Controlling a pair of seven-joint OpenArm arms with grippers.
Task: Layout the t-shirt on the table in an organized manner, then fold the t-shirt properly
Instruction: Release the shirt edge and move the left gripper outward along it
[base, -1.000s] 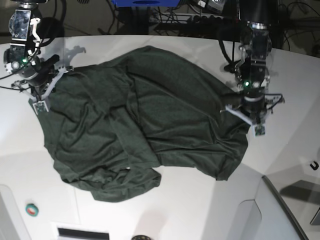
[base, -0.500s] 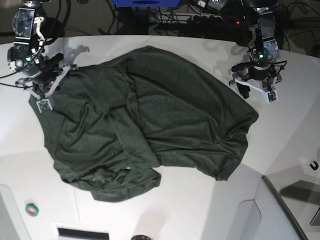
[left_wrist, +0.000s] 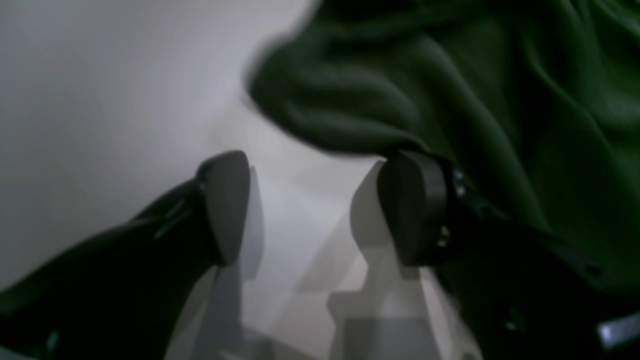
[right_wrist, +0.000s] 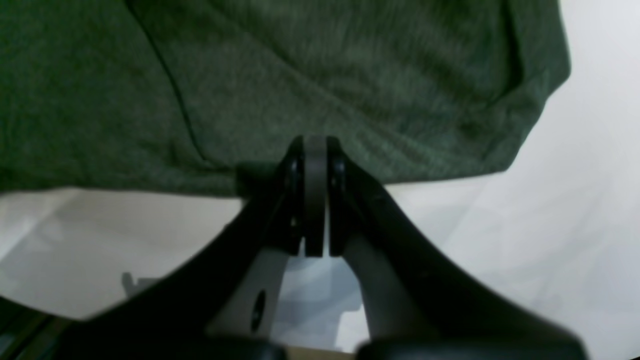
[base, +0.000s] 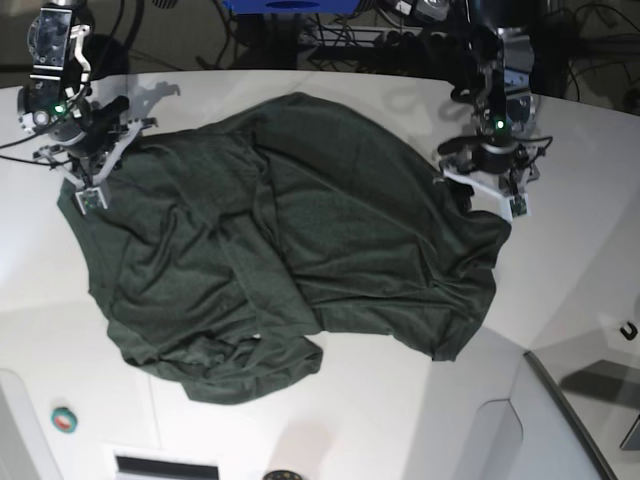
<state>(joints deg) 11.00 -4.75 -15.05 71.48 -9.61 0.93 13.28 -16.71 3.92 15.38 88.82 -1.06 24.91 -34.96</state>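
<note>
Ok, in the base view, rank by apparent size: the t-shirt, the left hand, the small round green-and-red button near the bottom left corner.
1. t-shirt, by far the largest, spread across the table.
2. left hand, open at the shirt's edge.
3. round button, smallest; it sits nearer the camera, yet clearly looks smaller.

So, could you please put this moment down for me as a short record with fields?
garment: dark green t-shirt, crumpled and unfolded, with overlapping folds
surface: white table
left claw: open, nothing between its fingers, at the shirt's edge on the base view's right
right claw: shut on the shirt's edge, at the base view's left
fold progress: layout not finished, no fold made
other item: small round green and red object near the table's front left edge
</note>
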